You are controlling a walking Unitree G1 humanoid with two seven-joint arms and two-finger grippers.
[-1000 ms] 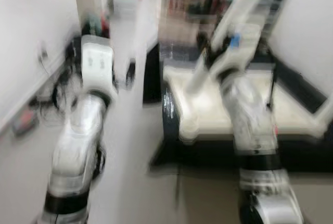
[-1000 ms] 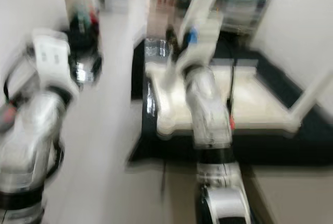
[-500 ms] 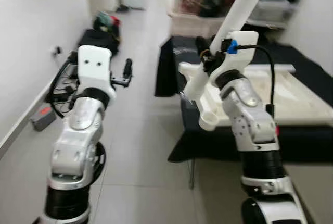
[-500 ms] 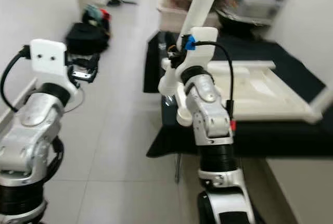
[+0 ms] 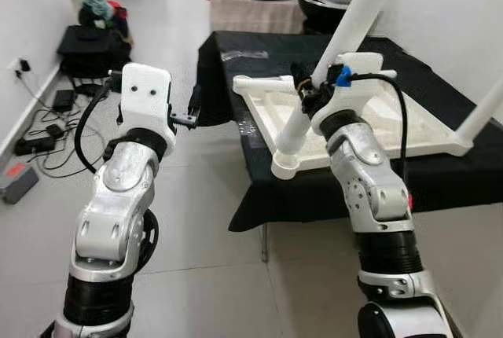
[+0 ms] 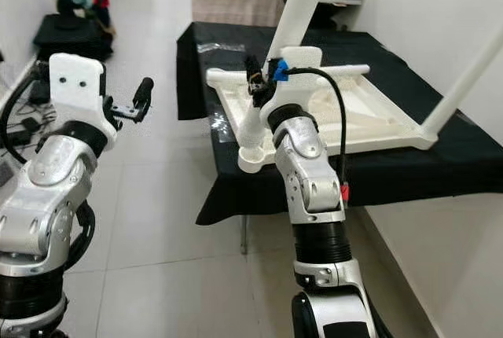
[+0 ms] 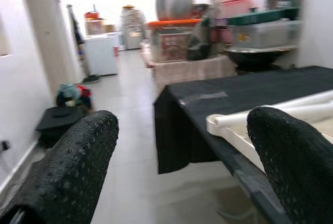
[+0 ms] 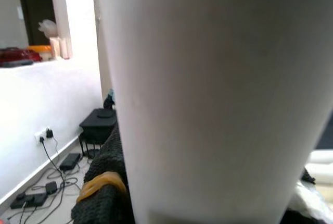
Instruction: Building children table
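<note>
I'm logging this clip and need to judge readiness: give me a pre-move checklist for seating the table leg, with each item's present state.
1. Right gripper holds the white leg: ok, the leg runs between its jaws.
2. Leg's foot in the corner socket of the upturned tabletop: seating cannot tell.
3. Leg upright: not ok, it leans.
4. Left gripper free: ok, jaws open, nothing held, beside the table.
5. Tabletop fully on the black cloth: not ok, its near corner overhangs the edge.

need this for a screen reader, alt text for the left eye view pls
The right gripper grips a white table leg over an upturned white tabletop on a black-draped table. The left gripper hovers open over the tiled floor.
</note>
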